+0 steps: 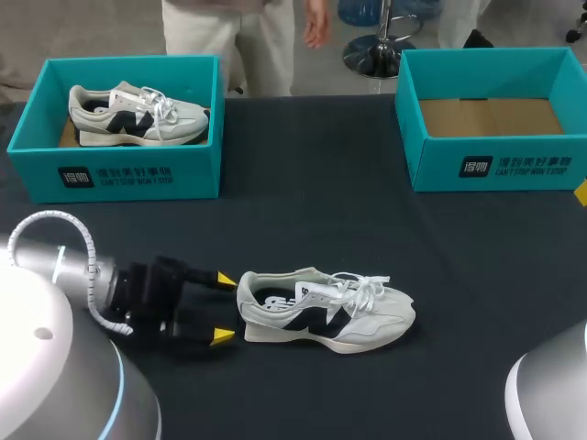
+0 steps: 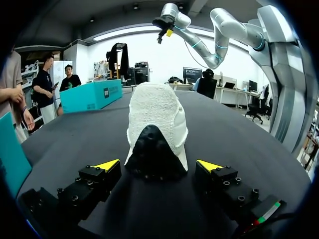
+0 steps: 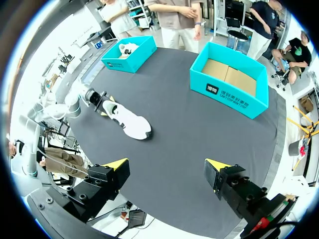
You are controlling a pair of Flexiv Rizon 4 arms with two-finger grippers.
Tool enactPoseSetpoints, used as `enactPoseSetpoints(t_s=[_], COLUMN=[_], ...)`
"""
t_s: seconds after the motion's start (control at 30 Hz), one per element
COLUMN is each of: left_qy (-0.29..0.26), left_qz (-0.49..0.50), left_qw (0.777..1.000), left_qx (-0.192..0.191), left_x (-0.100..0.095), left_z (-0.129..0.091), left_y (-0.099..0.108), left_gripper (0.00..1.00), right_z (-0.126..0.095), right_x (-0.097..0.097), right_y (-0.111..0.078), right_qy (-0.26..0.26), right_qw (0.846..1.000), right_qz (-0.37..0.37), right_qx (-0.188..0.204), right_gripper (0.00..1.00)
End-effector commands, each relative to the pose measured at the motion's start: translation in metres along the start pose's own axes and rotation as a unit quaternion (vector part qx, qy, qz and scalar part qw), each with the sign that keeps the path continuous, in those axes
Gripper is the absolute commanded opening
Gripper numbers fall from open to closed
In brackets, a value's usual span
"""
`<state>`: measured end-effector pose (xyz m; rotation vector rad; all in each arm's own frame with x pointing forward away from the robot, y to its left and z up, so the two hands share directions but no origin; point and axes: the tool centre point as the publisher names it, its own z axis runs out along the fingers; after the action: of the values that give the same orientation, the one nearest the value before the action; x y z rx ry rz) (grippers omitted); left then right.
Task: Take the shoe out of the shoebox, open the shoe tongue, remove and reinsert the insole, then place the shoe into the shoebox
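Note:
A white sneaker (image 1: 326, 313) with a dark side mark lies on its sole on the black table, heel toward my left arm. My left gripper (image 1: 221, 308) is open, its yellow tips on either side of the heel and just short of it; in the left wrist view the heel (image 2: 155, 134) sits ahead of the gripper (image 2: 158, 166). The empty teal shoebox (image 1: 491, 117) stands at the back right, and shows again (image 3: 231, 79) far below my right gripper (image 3: 167, 165), which hangs open high above the table. From there the sneaker (image 3: 127, 118) looks small.
A second teal shoebox (image 1: 119, 126) at the back left holds another white sneaker (image 1: 138, 114). Black cloth (image 1: 312, 211) covers the table between the boxes and the shoe. People stand beyond the far edge.

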<state>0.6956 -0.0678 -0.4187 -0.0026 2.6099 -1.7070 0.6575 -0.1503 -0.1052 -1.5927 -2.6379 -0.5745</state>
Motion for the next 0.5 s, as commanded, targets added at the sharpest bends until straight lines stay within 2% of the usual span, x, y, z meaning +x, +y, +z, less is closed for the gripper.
enactPoseSetpoints(t_s=[0.03,0.5], left_qy=[-0.005,-0.019], left_qz=[0.004,0.020], left_qw=[1.000,0.999], left_qx=[0.006,0.016], left_x=[0.003,-0.008], left_z=[0.006,0.020], left_y=[0.002,-0.003], left_gripper=[1.00,1.00], right_z=[0.000,0.000], right_x=[-0.001,-0.001], right_y=[0.003,0.003], right_qy=[0.001,0.001], right_qw=[1.000,1.000], right_qz=[0.000,0.000], right_qx=[0.003,0.003], right_gripper=[1.00,1.00])
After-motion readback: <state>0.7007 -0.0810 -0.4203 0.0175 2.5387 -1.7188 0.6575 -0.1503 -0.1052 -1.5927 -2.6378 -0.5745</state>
